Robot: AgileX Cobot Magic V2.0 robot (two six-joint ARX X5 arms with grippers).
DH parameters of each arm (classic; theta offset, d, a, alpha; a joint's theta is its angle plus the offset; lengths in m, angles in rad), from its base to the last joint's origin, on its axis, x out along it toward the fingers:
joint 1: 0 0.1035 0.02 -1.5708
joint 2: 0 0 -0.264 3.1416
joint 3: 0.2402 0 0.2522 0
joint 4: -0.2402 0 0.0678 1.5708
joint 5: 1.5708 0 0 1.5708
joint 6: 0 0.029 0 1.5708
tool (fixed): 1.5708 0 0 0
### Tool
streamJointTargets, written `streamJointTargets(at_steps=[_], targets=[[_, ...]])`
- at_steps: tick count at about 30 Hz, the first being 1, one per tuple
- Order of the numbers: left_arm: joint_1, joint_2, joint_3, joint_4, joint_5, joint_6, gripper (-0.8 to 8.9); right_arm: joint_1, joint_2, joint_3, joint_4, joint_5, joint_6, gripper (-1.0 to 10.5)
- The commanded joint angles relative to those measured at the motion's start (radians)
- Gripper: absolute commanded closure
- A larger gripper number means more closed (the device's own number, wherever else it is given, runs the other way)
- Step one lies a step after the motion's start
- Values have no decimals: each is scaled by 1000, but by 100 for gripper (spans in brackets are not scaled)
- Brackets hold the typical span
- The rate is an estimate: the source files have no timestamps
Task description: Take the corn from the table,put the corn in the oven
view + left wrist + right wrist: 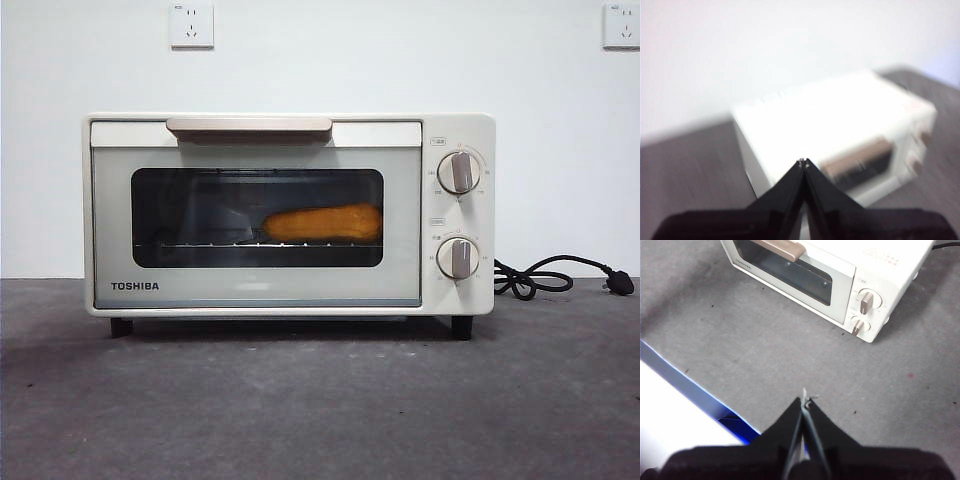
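Behind the dark glass, corn (323, 222) lies on the wire rack inside the oven (288, 215), door shut: task looks done. Cob orange-yellow, tapered; oven cream, boxy, smooth. Table (320, 410) matte grey, speckled. Left gripper (803, 162) and right gripper (804, 401) hang clear, jaws together, empty.

Front camera faces the oven (290, 215) level and close; both wrist cameras overlook it.

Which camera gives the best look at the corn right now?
The front view: the corn lies on the rack behind the oven window, door shut. The right wrist view shows only dark glass, no corn; the left wrist view is too blurred to tell.
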Motion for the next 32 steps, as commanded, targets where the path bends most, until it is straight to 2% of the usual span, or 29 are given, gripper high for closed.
streamJointTargets(at_steps=[1, 6, 11, 15, 21, 24, 27, 32], targets=[[12, -70, -136, 218, -36, 11, 818, 1, 1, -8, 5, 21, -5, 958], [14, -187, -408, 488, -137, 11, 818, 1, 1, -8, 5, 32, -5, 958], [14, -306, -655, 587, -206, 11, 818, 1, 1, -8, 5, 32, -5, 958], [14, -403, -814, 593, -279, 10, 818, 1, 1, -8, 4, 32, -5, 958], [14, -510, -958, 592, -288, 7, 818, 1, 1, -8, 4, 32, -5, 958], [14, -543, -973, 522, -296, 11, 817, 1, 1, -8, 4, 32, -5, 958], [14, -545, -972, 477, -346, 11, 817, 1, 2, -8, 5, 32, -5, 958], [13, -545, -972, 427, -329, -29, 818, 1, 6, -8, 4, 32, -5, 958]])
